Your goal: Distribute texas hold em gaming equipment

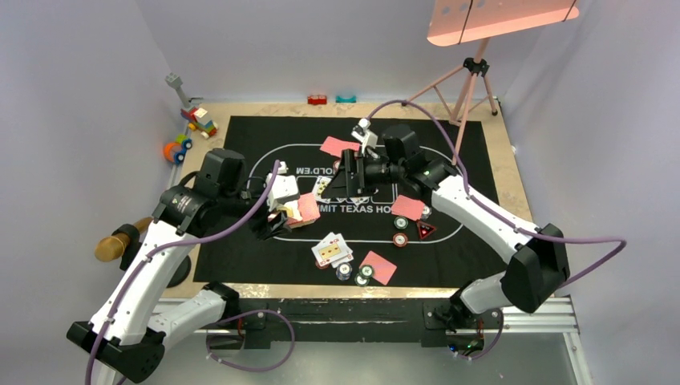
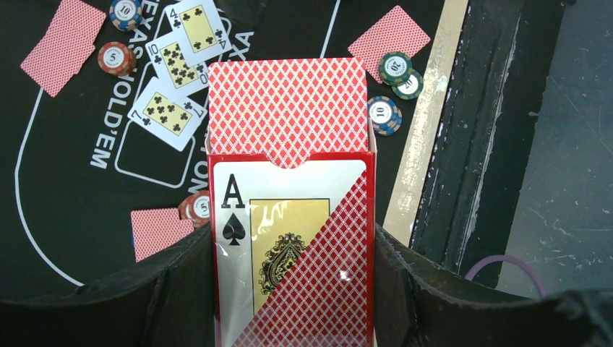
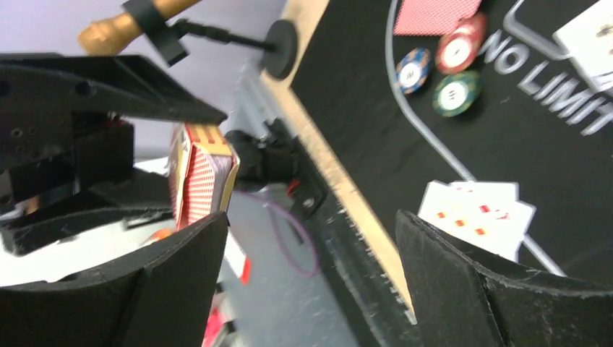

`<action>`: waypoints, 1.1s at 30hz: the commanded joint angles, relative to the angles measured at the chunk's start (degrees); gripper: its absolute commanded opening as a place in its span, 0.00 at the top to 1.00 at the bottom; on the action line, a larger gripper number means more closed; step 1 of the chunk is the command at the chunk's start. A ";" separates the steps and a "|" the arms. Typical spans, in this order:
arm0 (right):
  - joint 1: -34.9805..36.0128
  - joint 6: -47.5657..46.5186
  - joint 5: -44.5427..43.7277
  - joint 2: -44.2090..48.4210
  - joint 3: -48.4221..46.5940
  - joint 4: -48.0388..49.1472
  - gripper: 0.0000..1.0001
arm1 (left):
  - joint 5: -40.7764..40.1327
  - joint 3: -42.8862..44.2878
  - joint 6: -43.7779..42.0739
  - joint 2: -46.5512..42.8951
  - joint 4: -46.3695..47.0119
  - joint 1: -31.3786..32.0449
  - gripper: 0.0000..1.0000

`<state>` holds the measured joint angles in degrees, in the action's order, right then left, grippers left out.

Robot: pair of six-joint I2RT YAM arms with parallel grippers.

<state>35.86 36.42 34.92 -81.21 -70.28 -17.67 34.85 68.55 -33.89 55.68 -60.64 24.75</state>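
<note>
Mid-deal: grips the card box (image 2: 303, 289) in the left hand (image 2: 293, 235) above the black mat (image 1: 240, 136), red-backed cards (image 2: 288, 108) poking out the top, spreads the right hand (image 3: 311, 238) wide and empty facing it, next likely calls for pinching just one card.

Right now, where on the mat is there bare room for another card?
Bare: far-left corner of the mat, by the toy blocks, and the near-left stretch left of the fanned cards. Crowded: near centre and right, around the chips and triangle marker.
</note>
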 commanded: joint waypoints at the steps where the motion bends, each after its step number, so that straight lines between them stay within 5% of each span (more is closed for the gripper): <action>1: 0.87 12.60 13.83 0.57 3.52 16.24 0.09 | 1.47 0.00 0.84 -0.22 3.50 -0.41 1.00; 19: 6.94 17.37 14.09 -7.68 0.44 19.10 0.04 | 1.27 0.60 0.74 -0.22 3.20 -0.41 1.00; 33: 5.08 17.89 15.60 -6.11 2.88 17.85 0.39 | 1.23 1.18 0.53 -0.23 2.81 -0.41 1.00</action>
<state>42.19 54.22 48.75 -90.52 -67.90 -0.38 34.65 68.53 -33.63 55.77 -60.47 24.75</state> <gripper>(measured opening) 0.653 0.692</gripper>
